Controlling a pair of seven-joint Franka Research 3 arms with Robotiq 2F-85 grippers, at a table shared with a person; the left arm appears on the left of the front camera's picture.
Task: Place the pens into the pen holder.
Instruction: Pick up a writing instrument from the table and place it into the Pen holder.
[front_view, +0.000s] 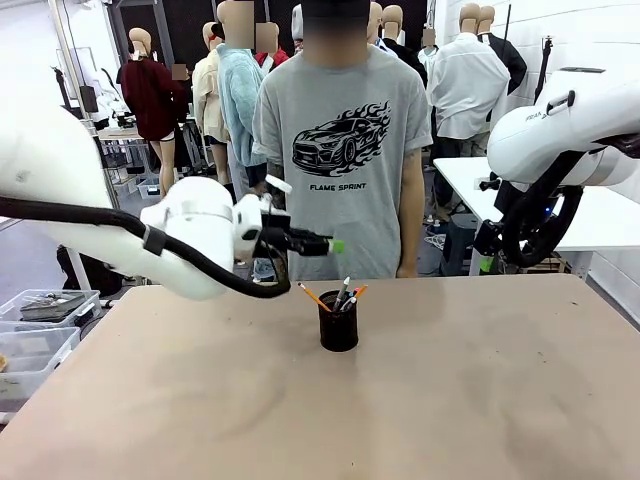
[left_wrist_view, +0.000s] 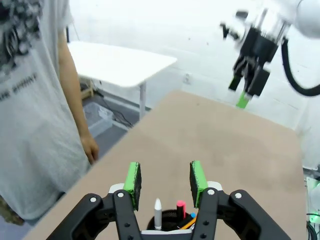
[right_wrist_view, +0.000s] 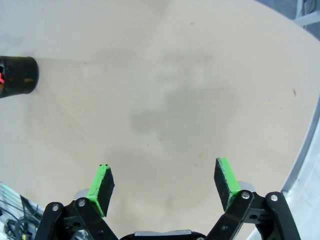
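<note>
Pens (front_view: 342, 296) all sit tilted in the pen holder (front_view: 338, 326), mid-tabletop (front_view: 450, 390), tips sticking above the rim. Left hand (front_view: 335, 245) hovers just above them, fingers (left_wrist_view: 133, 181) parted, holding nothing. Right hand (right_wrist_view: 165, 185) is well off to the side, spread wide, empty. Person (front_view: 345, 150) stands at the far edge.

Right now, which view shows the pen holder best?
Front view: the pen holder stands whole and upright mid-table, pens sticking out. Left wrist view catches just its top between the fingers; right wrist view cuts it at the edge.
</note>
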